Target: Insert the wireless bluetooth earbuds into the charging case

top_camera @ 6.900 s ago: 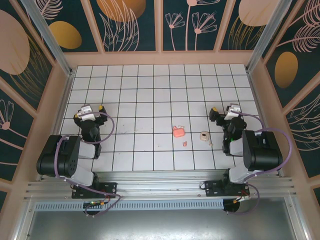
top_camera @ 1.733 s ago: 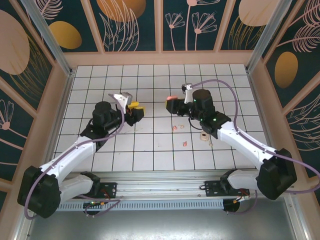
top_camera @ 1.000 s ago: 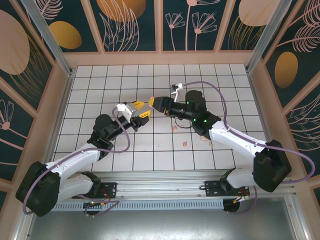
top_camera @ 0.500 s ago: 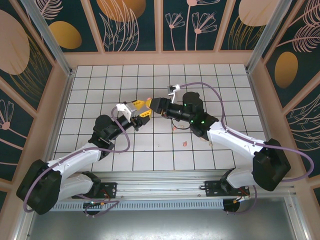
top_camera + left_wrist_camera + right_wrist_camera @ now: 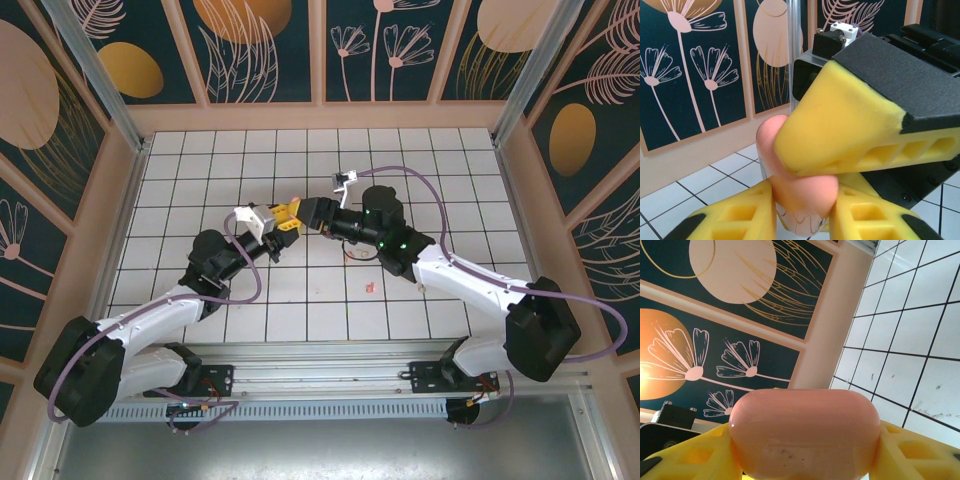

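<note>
The salmon-pink charging case [image 5: 802, 432] is held lid-closed in mid-air, with my right gripper [image 5: 802, 460] shut on its two ends. In the left wrist view the same case [image 5: 805, 192] sits between my left gripper's [image 5: 802, 222] two yellow fingers, which press on both of its sides. One right finger [image 5: 840, 130] lies across its top. From above, the left gripper [image 5: 283, 216] and the right gripper [image 5: 306, 211] meet tip to tip over the tiled floor. One tiny pink earbud [image 5: 371, 288] lies on the tiles, and a second pink speck [image 5: 350, 252] lies nearer the grippers.
Both arms stretch toward the middle of the white tiled floor [image 5: 200, 160]. The right forearm [image 5: 450, 275] passes over the tiles beside the earbuds. Peach walls [image 5: 320, 118] with dark flower panels ring the floor.
The right gripper carried the case leftward and up from the floor. The left gripper came in to meet it and its fingers now sit against the case's sides.
</note>
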